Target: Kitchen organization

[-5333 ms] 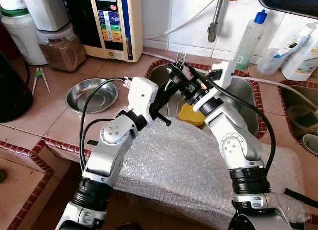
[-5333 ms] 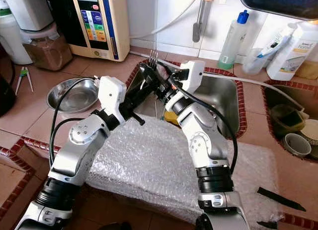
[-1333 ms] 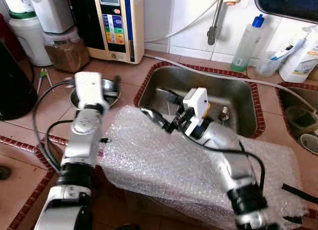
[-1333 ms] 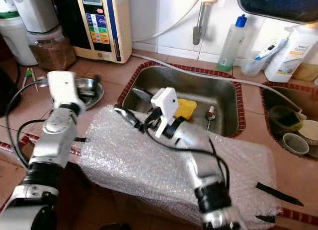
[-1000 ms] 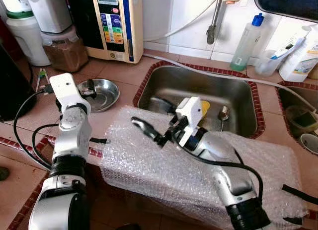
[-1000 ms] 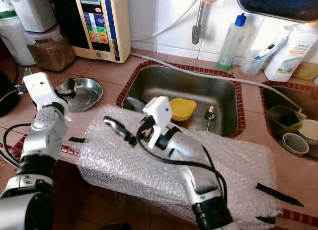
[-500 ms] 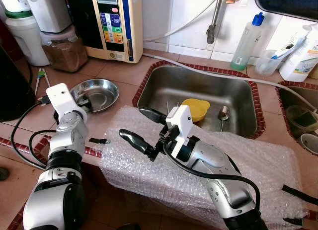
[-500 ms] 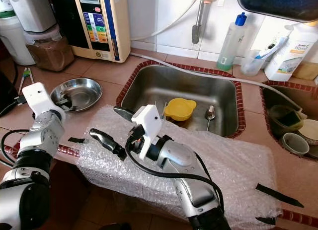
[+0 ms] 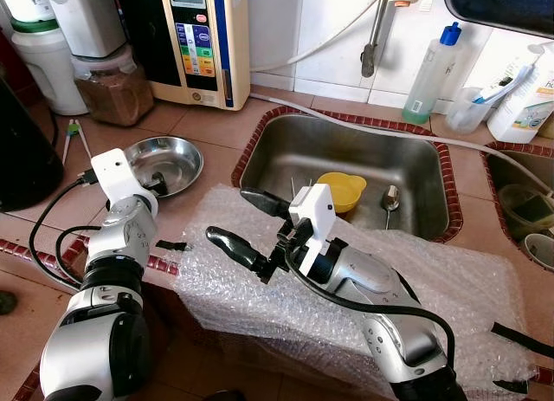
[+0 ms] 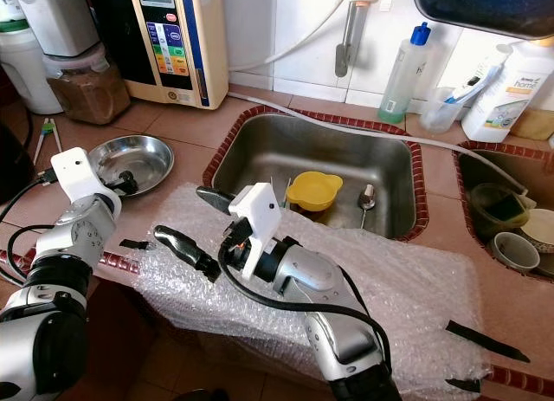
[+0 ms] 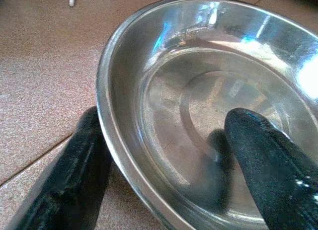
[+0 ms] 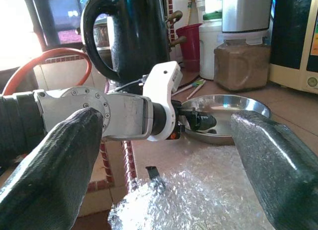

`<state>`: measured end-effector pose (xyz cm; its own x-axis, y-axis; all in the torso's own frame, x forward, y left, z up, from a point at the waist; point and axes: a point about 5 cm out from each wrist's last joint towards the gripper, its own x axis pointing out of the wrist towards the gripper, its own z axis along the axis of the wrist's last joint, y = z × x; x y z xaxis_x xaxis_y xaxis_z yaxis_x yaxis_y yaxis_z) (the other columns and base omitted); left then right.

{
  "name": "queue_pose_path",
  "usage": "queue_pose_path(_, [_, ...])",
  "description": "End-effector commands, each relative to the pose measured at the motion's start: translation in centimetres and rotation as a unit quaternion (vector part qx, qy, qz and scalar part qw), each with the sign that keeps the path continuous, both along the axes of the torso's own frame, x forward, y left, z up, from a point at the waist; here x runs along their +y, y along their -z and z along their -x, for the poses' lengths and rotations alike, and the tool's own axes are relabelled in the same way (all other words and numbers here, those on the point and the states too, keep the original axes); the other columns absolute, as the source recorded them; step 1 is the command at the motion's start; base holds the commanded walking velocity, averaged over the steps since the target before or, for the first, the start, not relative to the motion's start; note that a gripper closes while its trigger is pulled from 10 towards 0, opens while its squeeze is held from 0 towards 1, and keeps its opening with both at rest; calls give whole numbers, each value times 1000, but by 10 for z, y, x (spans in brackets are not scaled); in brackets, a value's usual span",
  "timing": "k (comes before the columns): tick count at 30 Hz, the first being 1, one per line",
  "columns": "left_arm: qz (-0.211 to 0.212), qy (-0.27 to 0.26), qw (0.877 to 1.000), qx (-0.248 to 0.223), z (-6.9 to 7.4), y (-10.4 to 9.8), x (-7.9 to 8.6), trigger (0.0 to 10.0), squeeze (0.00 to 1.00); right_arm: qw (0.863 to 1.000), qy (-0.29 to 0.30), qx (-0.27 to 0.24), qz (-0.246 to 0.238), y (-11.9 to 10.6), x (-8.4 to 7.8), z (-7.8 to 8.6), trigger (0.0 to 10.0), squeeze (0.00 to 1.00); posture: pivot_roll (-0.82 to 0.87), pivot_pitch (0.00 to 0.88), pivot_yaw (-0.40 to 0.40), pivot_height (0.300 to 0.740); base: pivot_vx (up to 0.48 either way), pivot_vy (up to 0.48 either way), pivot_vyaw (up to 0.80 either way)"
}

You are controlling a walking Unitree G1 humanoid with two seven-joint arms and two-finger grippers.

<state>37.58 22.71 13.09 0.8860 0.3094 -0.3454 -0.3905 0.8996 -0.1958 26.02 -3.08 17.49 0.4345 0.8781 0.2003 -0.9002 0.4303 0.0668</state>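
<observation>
L tool [image 11: 164, 155] sits at the near rim of the steel bowl [image 9: 164, 154], on the tiled desk [image 9: 216, 124]. Wrist view: fingers apart, one finger [image 11: 74, 175] outside the wall, the other [image 11: 271, 160] inside the basin, rim running between them. No squeeze visible yet; gap looks wider than the wall, so not gripping as far as can be judged.

R tool [image 9: 253, 225] hangs wide open and empty over the bubble wrap [image 9: 346, 288] that covers the desk edge. From R tool the bowl lies straight ahead, past the wrap's edge and beyond the L wrist. L arm is clearly the nearer one; it is already on the bowl.

Key relation: the bowl rim crosses the L tool's gap roughly at right angles to the closing direction, so a pinch on the wall seems ready. The bowl is round, no long axis to align. It lies flat, mouth up, looks empty.

Other: sink [image 9: 415, 158] ahead and to the side of R tool holds a yellow cup [image 9: 342, 191] and a spoon [image 9: 389, 197]. Kettle [image 12: 131, 36] stands beyond the bowl, seen from R wrist.

Likely step: closing on the rim, then lift. Risk: thin slick wall, the bowl may tilt or slip from a one-side pinch.
</observation>
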Motion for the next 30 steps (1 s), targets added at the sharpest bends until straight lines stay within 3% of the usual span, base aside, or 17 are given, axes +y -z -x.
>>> queue_pose_path(1, [15,7,1000,26,3,11,-4,0,0,1000,-4,-10,-5,-7,-1,1,10000,0,-31,27,45,740,0,0,0])
queue_pose_path(10, [42,-5,998,35,5,15,2,0,0,1000,-4,-13,3,-6,-1,0,10000,0,-31,27,41,740,0,0,0])
queue_pose_path(24, [49,0,998,35,7,15,7,0,0,1000,-5,-14,10,-5,-1,-2,10000,0,-27,22,38,740,0,0,0])
queue_pose_path(30, [59,-3,998,16,5,11,6,0,0,1000,-5,-15,14,-4,-2,-3,10000,0,-28,17,38,740,0,0,0])
